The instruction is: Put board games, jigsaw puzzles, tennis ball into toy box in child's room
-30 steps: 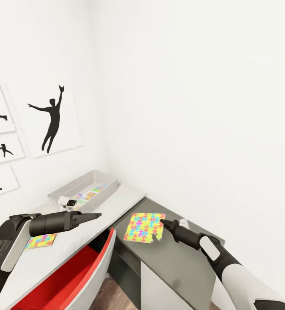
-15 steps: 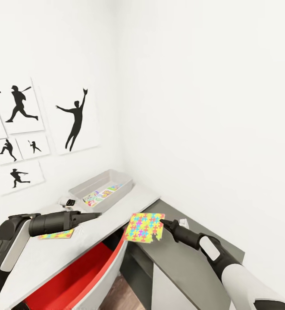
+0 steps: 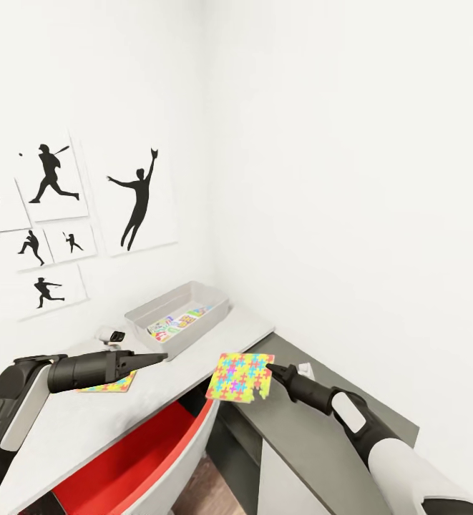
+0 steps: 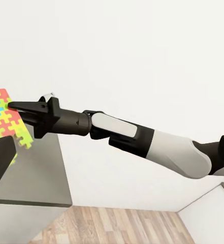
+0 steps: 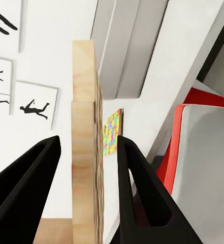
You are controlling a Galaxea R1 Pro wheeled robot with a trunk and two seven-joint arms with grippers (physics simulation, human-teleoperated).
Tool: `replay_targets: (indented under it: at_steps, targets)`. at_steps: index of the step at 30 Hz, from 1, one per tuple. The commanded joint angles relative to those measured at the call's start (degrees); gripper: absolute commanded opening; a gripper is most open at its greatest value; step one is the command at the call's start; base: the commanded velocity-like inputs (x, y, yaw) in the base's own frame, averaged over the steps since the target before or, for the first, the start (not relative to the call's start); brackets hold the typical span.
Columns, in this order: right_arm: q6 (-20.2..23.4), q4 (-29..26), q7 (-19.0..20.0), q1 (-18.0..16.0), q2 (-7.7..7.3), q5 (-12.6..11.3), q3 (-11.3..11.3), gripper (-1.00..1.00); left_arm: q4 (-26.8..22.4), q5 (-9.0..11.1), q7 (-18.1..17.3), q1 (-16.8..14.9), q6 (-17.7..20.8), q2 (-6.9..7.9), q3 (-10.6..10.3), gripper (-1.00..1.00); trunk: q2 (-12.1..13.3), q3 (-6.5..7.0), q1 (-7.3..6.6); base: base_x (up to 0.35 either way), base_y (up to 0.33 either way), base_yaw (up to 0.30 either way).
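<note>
White walls are enclosing the corner where the tabletop (image 3: 215, 343) is standing, its pale section running under the wall prints (image 3: 139, 197) and its dark section to the right. Compared with a second ago, the whole head view is showing more of the left wall and the toy box (image 3: 182, 315) sits nearer the centre — a camera shift, since both arms are keeping the same place in the picture; the likely meaning is that the robot is turning or rolling to bring the box within reach. The right claw (image 3: 270, 370) is gripping one jigsaw puzzle (image 3: 240, 377) by its edge, holding it tilted and raised clear of the dark tabletop section; in the right wrist view the puzzle's wooden edge (image 5: 85, 142) is sitting between the two fingers, which are closed on it. The right arm is extending forward and slightly inward, forearm low. The left arm is reaching forward over the pale section, and the left claw (image 3: 157, 356) is wide open with nothing in it. The second jigsaw puzzle (image 3: 109, 383) is lying flat beneath that arm. Colourful printed boxes are already resting inside the toy box — the held puzzle is not yet deposited.
</note>
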Motion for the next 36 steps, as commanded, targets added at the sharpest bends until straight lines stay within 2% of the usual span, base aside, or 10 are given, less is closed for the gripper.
replay_targets:
  at_steps: [1, 29, 36]
  targets:
    - [0.4, 0.0, 0.0, 0.0, 0.0, -0.2, -0.3, -1.0, 0.0, 0.1, -0.1, 0.0, 0.4, 0.02, 0.0, 1.0, 0.0, -0.02, 0.02, 0.0, 0.0, 0.002]
    - [-0.2, 0.0, 0.0, 0.1, 0.09, -0.2, -1.4, -1.0, 0.0, 0.1, -0.1, 0.0, 0.4, -0.05, 0.0, 1.0, 0.0, -0.02, 0.02, 0.0, 0.0, 0.0]
    - [-0.6, 0.0, 0.0, 0.2, 0.09, -0.2, -1.5, -1.0, 0.0, 0.2, -0.3, 0.0, 0.3, 0.01, 0.1, 1.0, 0.0, -0.02, 0.02, 0.0, 0.0, 0.182]
